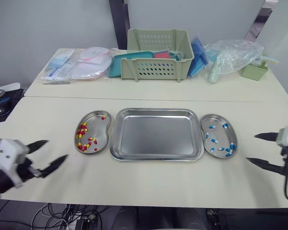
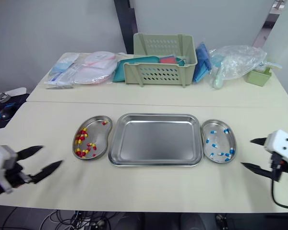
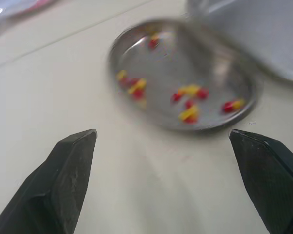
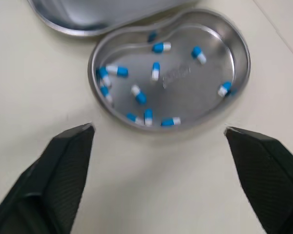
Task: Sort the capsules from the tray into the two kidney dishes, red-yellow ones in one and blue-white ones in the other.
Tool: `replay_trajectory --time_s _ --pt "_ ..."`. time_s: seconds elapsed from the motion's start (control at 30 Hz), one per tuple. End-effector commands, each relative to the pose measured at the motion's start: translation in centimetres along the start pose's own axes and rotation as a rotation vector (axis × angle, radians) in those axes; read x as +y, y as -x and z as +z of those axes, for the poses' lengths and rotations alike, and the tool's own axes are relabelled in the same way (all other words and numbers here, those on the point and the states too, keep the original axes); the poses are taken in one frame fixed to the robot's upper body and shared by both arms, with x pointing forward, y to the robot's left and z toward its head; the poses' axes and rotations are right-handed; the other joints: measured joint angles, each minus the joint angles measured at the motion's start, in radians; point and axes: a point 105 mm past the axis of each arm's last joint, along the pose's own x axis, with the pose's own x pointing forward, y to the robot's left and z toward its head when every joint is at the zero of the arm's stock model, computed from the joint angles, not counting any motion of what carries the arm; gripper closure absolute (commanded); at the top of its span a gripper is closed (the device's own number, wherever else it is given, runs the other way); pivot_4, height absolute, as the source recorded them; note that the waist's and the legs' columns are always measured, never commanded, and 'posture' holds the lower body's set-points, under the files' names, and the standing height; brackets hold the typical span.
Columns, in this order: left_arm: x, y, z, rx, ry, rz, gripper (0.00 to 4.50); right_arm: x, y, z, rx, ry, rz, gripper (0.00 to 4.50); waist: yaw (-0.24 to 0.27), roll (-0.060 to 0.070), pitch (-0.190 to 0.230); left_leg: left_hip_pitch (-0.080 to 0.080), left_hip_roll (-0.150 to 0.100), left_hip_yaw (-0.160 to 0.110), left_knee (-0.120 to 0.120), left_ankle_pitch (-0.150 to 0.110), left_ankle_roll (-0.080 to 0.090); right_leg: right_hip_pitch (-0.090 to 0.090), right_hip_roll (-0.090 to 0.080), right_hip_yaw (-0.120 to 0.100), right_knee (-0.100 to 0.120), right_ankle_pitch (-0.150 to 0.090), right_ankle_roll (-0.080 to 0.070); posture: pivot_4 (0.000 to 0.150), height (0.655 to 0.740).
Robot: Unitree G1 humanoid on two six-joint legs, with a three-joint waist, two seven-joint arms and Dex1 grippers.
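Centrally placed tray [image 1: 156, 134]: steel rectangle on the pale table [image 1: 149, 187]; long axis runs from the robot's left to its right; its floor looks bare, no capsule visible in it
Left kidney dish [image 1: 100, 130]: just beside the tray's left short edge; long axis points away from the robot; holds the red-yellow capsules [image 1: 81, 132], scattered loosely
Right kidney dish [image 1: 220, 134]: just beside the tray's right short edge; same orientation; holds the blue-white capsules [image 1: 225, 151], mostly toward its near end
Left gripper [image 1: 56, 149]: low over the near left part of the table, well apart from the dishes; fingers spread wide; nothing between them; it points toward the red-yellow dish
Right gripper [image 1: 251, 148]: near the table's right edge, just outside the blue-white dish; fingers spread wide; empty
Key relation: the tray lies forward and inward of both grippers, roughly midway between them; neither arm is clearly nearer; each sits beside its own colour's dish
Judgement: sorting appears finished, since nothing looks left to pick from the tray
Writing: a faint stamped mark on the right dish's floor, too small to read; no brand legible elsewhere
Background: green slotted basket [image 1: 158, 60] and plastic-wrapped packets on the far table; not part of the task
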Motion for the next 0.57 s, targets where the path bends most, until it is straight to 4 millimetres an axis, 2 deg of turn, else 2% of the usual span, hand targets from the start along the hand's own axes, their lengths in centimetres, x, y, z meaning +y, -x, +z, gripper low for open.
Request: replay_trajectory --time_s 0.03,0.23,0.57 --pt "3.0 1.7 -1.1 0.118 0.02 0.089 0.0 -1.6 1.9 0.3 0.02 0.073 -0.012 0.06 -0.002 -0.001 0.0 0.0 0.0 0.0 0.0 0.0 0.0 0.0 0.0 0.0 0.0 0.0 0.0 0.15 0.74" --pt "5.6 2.8 -1.4 0.215 -0.003 0.168 0.0 -2.1 3.5 -0.6 0.06 0.09 0.056 0.06 -0.003 -0.002 0.001 0.0 0.0 0.0 0.0 0.0 0.0 0.0 0.0 0.0 0.0 0.0 0.0 0.15 0.74" --pt "5.9 1.6 -0.1 0.199 0.017 0.127 0.0 -1.8 3.3 -2.1 0.063 0.09 0.072 0.06 -0.005 -0.002 0.001 0.0 0.001 0.001 0.0 0.0 0.0 0.0 0.0 0.0 0.0 0.0 0.0 0.15 0.74"
